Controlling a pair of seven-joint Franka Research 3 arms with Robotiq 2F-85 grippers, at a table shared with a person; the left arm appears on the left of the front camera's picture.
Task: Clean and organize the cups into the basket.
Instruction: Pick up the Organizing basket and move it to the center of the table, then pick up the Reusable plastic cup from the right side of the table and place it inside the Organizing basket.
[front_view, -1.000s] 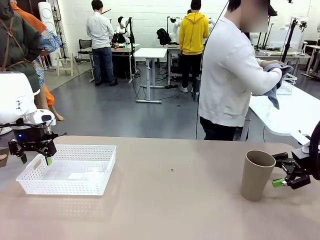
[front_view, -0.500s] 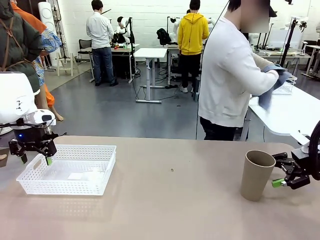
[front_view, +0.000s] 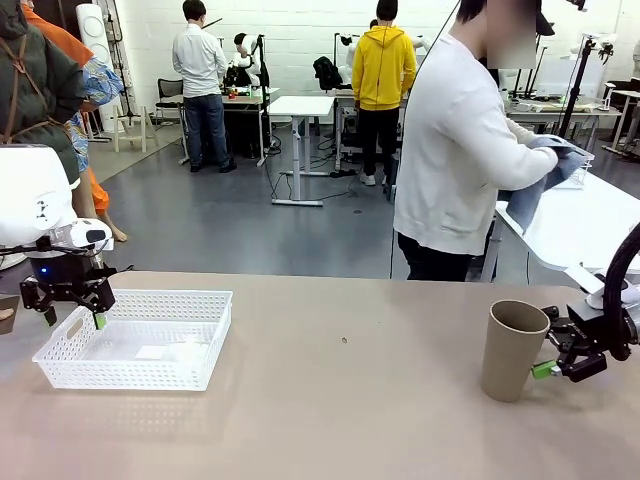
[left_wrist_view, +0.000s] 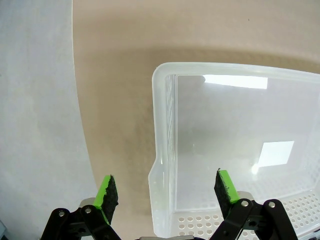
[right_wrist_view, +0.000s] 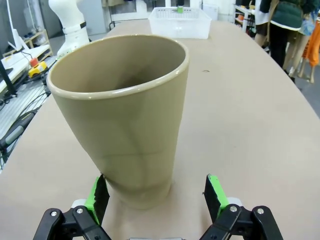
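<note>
Near the table's (front_view: 340, 400) left edge the left pincer (front_view: 72, 320) hung spread above the white basket's (front_view: 130, 372) end wall, while near the right edge the right pincer (front_view: 548, 343) stood spread just beside the upright tan cup (front_view: 512, 355), seemingly light, stiff and smooth, best gripped low across its narrower base.
</note>
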